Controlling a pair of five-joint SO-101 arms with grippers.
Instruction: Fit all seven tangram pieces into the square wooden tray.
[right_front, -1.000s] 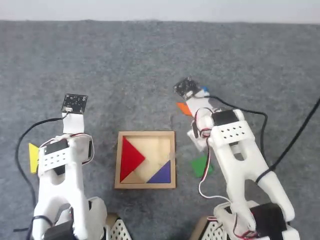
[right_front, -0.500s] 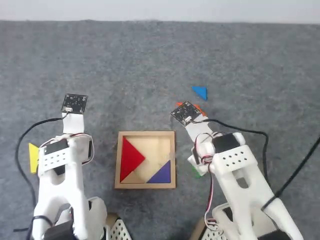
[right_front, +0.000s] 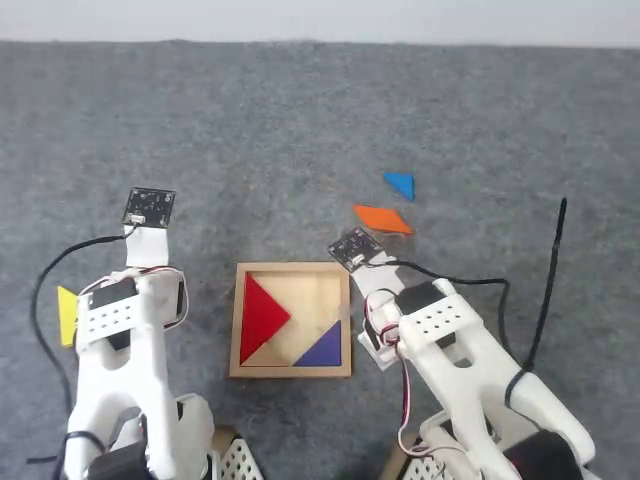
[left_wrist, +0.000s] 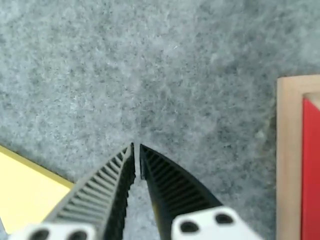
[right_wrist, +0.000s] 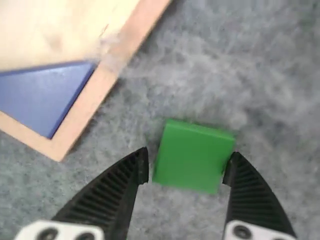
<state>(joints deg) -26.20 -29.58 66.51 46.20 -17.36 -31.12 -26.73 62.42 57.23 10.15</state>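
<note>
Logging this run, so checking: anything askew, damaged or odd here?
Nothing stands out. The tray sits square, red triangle and purple triangle flat inside; the green piece lies flat between the right gripper's open fingers.

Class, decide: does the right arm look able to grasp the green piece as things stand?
Probably yes. The right gripper is open, a finger on either side of the green piece, which lies flat on the carpet outside the tray; nothing else is between.
</note>
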